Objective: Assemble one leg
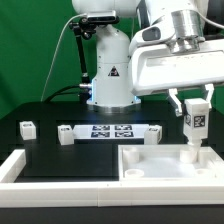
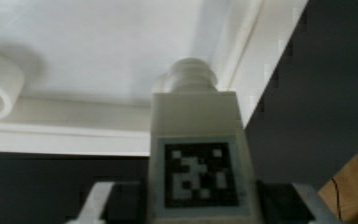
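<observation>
The leg (image 1: 193,122) is upright in the gripper (image 1: 192,108), whose fingers are closed narrowly on its tagged body. It stands over the far right end of the large white piece (image 1: 150,165), as the exterior view has it. In the wrist view the leg (image 2: 197,150) points its stubby tip at that piece's pale surface (image 2: 87,40), and the gripper (image 2: 197,205) only just shows at the frame's edge. I cannot tell whether the tip is seated in its recess.

That is the danger. If the tip sits slightly off the hole, pressing down could jam it on the lip, tilt the leg in the grip or push the whole piece across the black worktop (image 1: 60,150). Turning it while tilted could bind it crooked.

Room is tight low down, because the piece's raised rim is just beside the leg on the exterior view's right. Above, it is open. The spare legs (image 1: 28,127) and the marker board (image 1: 112,131) lie well apart to the exterior view's left, clear of any straight lift.
</observation>
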Robot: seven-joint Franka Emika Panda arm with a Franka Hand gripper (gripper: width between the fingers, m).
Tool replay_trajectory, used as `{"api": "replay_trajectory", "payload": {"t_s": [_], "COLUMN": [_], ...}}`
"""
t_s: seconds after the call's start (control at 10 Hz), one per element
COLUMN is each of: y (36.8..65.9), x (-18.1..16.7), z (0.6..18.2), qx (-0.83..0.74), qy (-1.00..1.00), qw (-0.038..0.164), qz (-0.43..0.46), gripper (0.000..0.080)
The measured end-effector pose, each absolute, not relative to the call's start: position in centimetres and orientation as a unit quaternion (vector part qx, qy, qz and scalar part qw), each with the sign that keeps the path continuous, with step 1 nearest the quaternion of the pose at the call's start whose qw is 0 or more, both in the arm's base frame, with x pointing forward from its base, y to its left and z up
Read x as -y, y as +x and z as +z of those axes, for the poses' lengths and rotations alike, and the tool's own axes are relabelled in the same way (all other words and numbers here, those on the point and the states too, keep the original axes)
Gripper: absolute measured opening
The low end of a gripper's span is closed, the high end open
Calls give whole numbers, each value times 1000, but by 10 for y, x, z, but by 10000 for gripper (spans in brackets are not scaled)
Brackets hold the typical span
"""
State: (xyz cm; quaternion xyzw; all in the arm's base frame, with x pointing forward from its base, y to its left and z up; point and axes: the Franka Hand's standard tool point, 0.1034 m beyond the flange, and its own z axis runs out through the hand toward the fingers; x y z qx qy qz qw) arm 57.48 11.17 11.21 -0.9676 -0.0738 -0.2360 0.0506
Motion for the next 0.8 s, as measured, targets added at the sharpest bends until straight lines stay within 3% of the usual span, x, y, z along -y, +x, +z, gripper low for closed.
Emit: {"api": "replay_trajectory", "payload": {"t_s": [0.4, 0.8], "y": [609, 615], "x": [-109, -108], "z": [107, 105], "qx": [89, 98], "qy": [-967, -968], "qw": [52, 53], "qz": [-232, -226], "gripper": [290, 290]}}
